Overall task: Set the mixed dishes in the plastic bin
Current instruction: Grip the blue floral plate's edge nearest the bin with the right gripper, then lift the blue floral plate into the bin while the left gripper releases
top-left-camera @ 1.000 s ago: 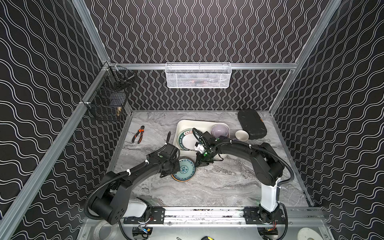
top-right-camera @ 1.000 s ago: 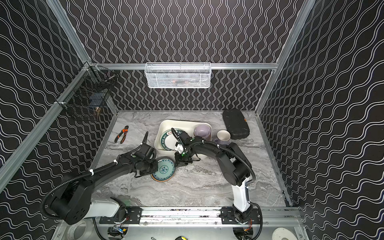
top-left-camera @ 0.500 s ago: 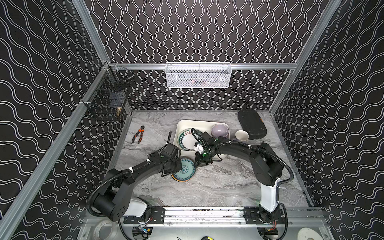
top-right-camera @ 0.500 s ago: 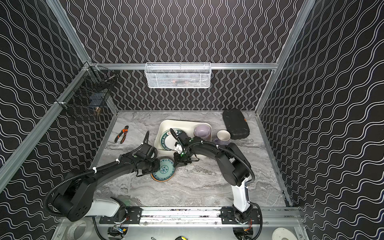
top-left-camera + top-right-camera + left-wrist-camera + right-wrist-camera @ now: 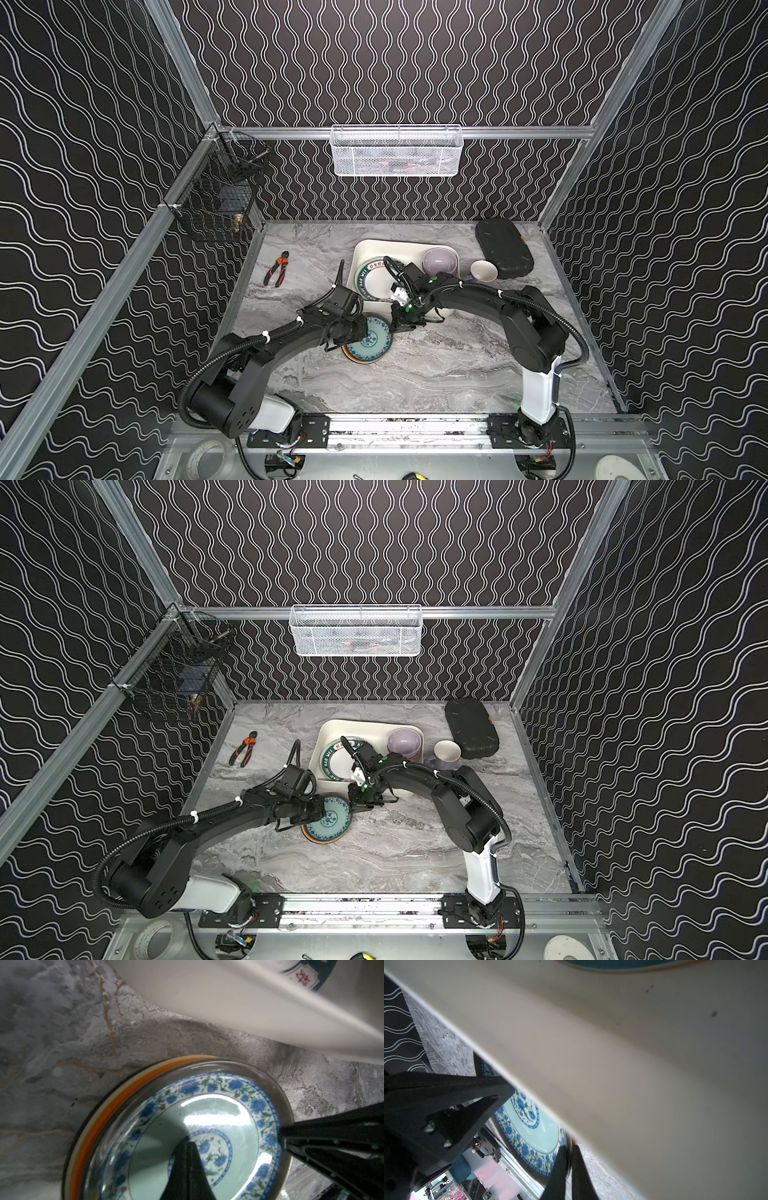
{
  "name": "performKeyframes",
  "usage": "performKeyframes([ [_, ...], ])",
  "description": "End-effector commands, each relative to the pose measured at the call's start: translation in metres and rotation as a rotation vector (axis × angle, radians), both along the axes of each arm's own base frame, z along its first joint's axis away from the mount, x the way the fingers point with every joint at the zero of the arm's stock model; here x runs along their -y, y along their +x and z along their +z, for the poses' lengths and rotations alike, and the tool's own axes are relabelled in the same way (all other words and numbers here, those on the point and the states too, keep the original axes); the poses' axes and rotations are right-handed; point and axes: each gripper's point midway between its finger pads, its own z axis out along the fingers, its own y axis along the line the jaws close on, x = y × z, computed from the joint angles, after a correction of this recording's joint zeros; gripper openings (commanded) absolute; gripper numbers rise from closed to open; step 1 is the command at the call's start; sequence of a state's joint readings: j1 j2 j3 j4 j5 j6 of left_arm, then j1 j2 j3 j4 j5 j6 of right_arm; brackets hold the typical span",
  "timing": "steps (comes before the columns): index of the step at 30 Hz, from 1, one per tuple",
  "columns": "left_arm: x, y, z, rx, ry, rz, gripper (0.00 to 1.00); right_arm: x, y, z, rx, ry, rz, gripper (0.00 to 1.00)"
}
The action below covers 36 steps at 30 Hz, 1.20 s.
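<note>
Mint plate point(image 5: 374, 345): round, glossy, with a blue floral band and a dark rim. It tops a stack mid-tabletop point(image 5: 436, 374), sitting off-centre on an orange plate point(image 5: 108, 1105).

Plastic bin point(image 5: 399, 248): smooth cream with rounded corners, just beside the stack at its 12–1 o'clock. It holds a green-lettered white plate point(image 5: 374, 279) and a lavender bowl point(image 5: 439, 261).

Left end effector point(image 5: 233, 1137): clenched over the mint plate's face, near its centre. Touching or only hovering, cannot tell.

Right end effector point(image 5: 397, 328): at 2 o'clock, between rim and bin wall. Grasping or released, cannot tell.

Open marble lies from 3 to 6 o'clock.
</note>
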<state>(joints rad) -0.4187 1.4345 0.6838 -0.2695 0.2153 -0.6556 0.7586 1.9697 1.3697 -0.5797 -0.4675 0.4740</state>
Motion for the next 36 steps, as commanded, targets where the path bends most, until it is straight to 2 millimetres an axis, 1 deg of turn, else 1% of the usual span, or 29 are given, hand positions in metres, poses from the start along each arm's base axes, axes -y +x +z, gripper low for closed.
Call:
performKeyframes([
  [1, -0.009, -0.024, -0.018, -0.102, 0.048, -0.016, 0.00, -0.001, 0.001, 0.001, 0.013, -0.016, 0.009, 0.14],
  [10, -0.005, -0.026, -0.022, -0.104, 0.026, -0.023, 0.00, -0.001, 0.003, -0.006, 0.011, -0.058, 0.019, 0.14],
  [14, -0.005, -0.025, -0.020, -0.098, 0.029, -0.022, 0.00, 0.002, 0.003, -0.004, 0.022, -0.078, 0.021, 0.08],
  [18, -0.006, -0.020, -0.014, -0.081, 0.039, -0.025, 0.00, 0.005, 0.005, 0.000, 0.034, -0.093, 0.020, 0.02],
  [19, -0.006, -0.018, -0.010, -0.072, 0.045, -0.028, 0.01, 0.006, 0.005, 0.002, 0.037, -0.093, 0.019, 0.01],
  [21, -0.008, -0.016, -0.005, -0.060, 0.064, -0.033, 0.08, 0.005, 0.006, 0.007, 0.046, -0.088, 0.018, 0.00],
  [26, -0.015, -0.008, 0.016, -0.010, 0.114, -0.048, 0.31, 0.005, 0.005, 0.020, 0.061, -0.075, 0.021, 0.00],
  [29, -0.020, -0.003, 0.030, 0.021, 0.146, -0.054, 0.47, 0.005, 0.005, 0.029, 0.066, -0.063, 0.025, 0.00],
  [30, -0.022, -0.001, 0.035, 0.032, 0.153, -0.054, 0.54, 0.005, 0.004, 0.033, 0.068, -0.058, 0.024, 0.00],
  [33, -0.026, 0.005, 0.052, 0.069, 0.156, -0.045, 0.79, 0.004, 0.004, 0.045, 0.077, -0.038, 0.023, 0.00],
  [35, -0.030, 0.008, 0.062, 0.086, 0.161, -0.032, 0.98, 0.004, 0.005, 0.049, 0.080, -0.034, 0.019, 0.00],
  [36, -0.033, 0.010, 0.068, 0.097, 0.160, -0.025, 0.98, 0.003, 0.007, 0.066, 0.109, -0.008, 0.013, 0.00],
])
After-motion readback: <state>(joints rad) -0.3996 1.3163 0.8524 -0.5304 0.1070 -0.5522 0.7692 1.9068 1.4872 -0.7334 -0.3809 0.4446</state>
